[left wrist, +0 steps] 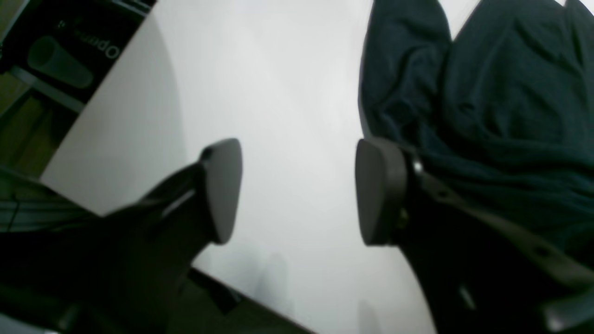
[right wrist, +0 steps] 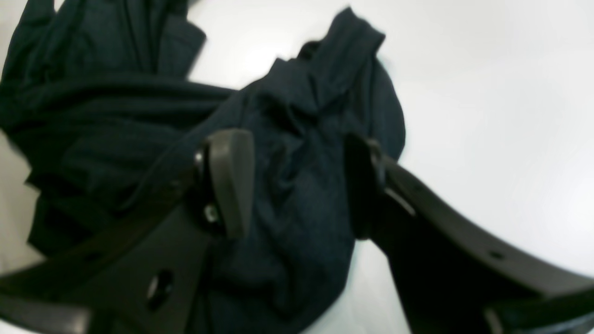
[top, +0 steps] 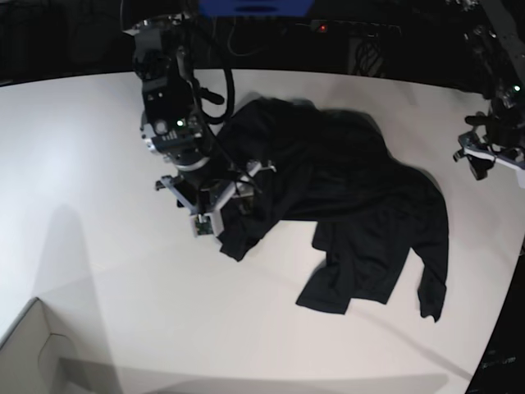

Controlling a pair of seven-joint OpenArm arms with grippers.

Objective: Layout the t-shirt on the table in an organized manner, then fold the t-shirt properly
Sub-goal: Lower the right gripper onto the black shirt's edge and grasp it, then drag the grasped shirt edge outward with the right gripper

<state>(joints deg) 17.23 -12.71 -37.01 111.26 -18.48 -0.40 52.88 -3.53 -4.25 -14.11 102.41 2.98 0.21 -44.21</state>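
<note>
The black t-shirt (top: pixel 344 189) lies crumpled on the white table (top: pixel 98 246), bunched at its left side, with loose flaps hanging toward the front right. My right gripper (top: pixel 223 205) is open and well above the shirt's left edge. In the right wrist view its jaws (right wrist: pixel 299 183) hang above the shirt (right wrist: pixel 297 139) with a wide gap. My left gripper (top: pixel 480 160) is open and empty near the table's right edge. In the left wrist view it (left wrist: pixel 299 190) hangs over bare table (left wrist: pixel 287 69), with the shirt (left wrist: pixel 487 116) just beside its right finger.
A pale cardboard box corner (top: pixel 33 353) sits at the front left. The table's curved edge (left wrist: pixel 116 79) runs close to my left gripper, with dark equipment (left wrist: pixel 69 46) beyond it. Black gear and cables (top: pixel 361 41) line the back edge.
</note>
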